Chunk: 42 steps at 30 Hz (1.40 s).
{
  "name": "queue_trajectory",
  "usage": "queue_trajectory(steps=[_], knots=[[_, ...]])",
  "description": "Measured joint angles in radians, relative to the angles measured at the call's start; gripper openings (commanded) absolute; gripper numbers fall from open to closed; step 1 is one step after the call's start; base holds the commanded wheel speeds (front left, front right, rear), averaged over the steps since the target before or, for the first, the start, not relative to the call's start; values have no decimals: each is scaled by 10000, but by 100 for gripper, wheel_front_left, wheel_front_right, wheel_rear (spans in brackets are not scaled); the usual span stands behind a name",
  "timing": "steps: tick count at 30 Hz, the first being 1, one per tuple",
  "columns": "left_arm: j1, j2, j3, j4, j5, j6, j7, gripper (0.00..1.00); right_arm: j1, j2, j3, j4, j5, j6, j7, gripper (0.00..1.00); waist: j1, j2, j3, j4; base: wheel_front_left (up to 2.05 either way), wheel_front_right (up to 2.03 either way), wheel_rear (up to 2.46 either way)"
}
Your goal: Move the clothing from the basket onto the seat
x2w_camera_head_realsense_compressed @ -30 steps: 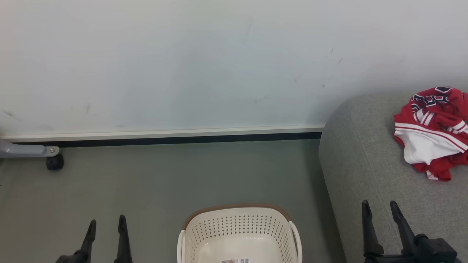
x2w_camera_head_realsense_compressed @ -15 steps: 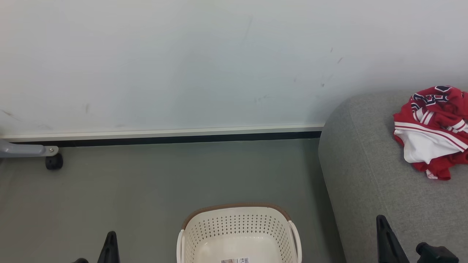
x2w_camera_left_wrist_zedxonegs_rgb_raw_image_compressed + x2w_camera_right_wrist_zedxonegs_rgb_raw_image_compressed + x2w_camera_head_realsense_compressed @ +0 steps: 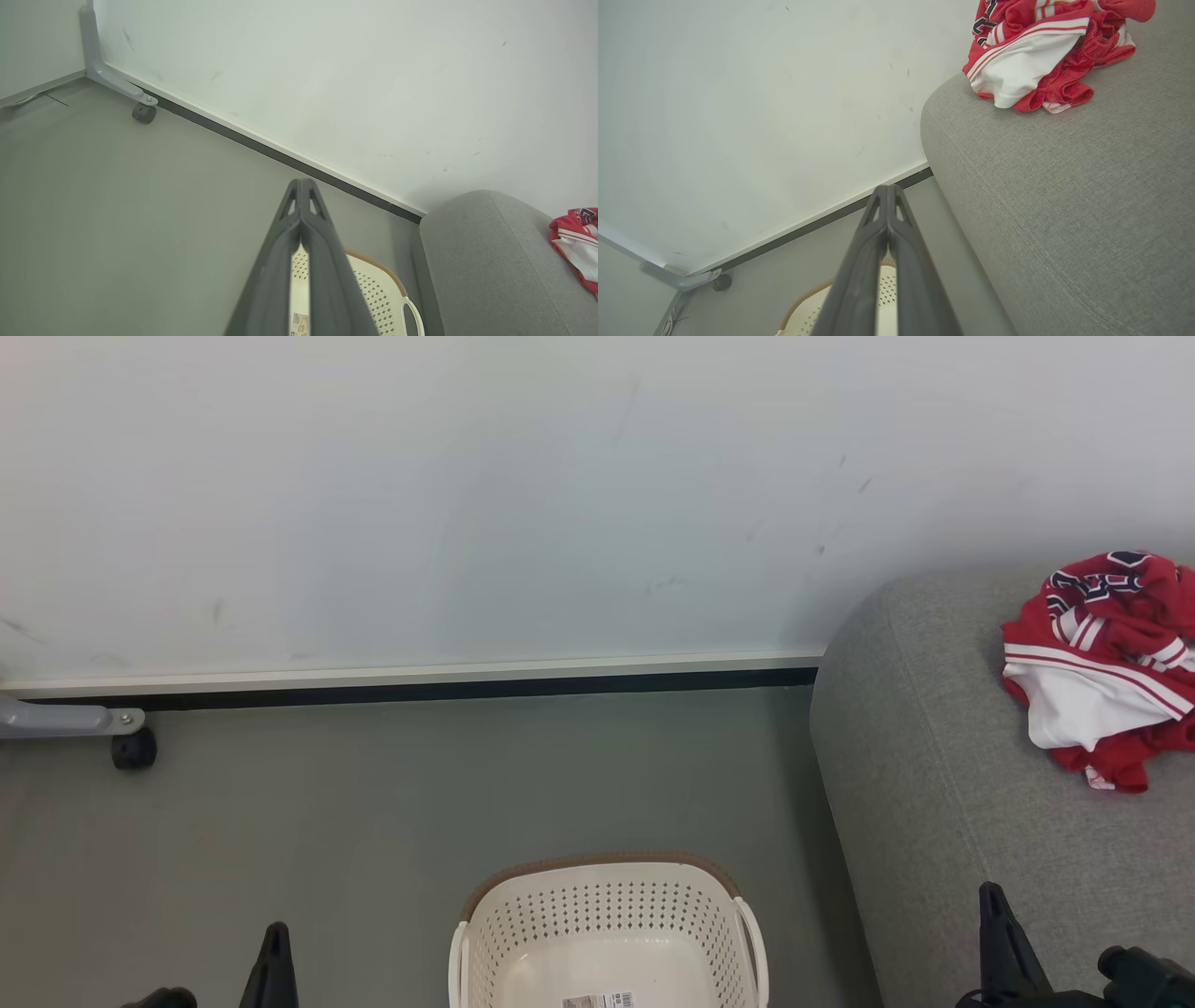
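Now, the relation to watch is where the clothing (image 3: 1102, 663) lies from your two hands: the bunched red jersey and its white panel rest on top of the sofa (image 3: 934, 756), ahead of and to the right of the right gripper (image 3: 991, 903), which hangs over the sofa's near edge. The left gripper (image 3: 274, 943) is well apart from it, low over the floor (image 3: 373, 803) on the left side of the basket (image 3: 607, 905), so your right arm is plainly the nearer one. The heap is crumpled and shows no clear long axis, though its white panel faces you. Both grippers have their fingers pressed together with nothing between them. What you can see of the basket holds a label (image 3: 597, 1001) on its bottom and no cloth; its near part is cut off, so you cannot rule out something there. By my judgement the transfer does not look done, and any further reach would fall to the right arm.
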Motion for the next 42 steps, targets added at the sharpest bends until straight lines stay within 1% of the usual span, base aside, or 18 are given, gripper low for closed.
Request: queue_trajectory(steps=[6,9,40,41,42], knots=[[-28,-61,125,35,-711,-167,232,0,-21,42,-199,117,803,104,242,0,0,1,18,-20,0,0,0],[-60,-82,171,54,-886,-174,313,0,-54,58,-259,140,1108,174,276,0,0,1,24,-26,0,0,0],[-656,-382,882,278,-4646,-970,1411,0,-639,284,-1223,587,5202,821,1419,0,0,1,120,-128,0,0,0],[-706,-410,945,297,-4976,-1032,1501,0,-663,295,-1283,614,5503,884,1503,0,0,1,126,-134,0,0,0],[-740,-426,968,305,-5081,-1057,1524,0,-692,305,-1312,631,5637,890,1547,0,0,1,129,-138,0,0,0]])
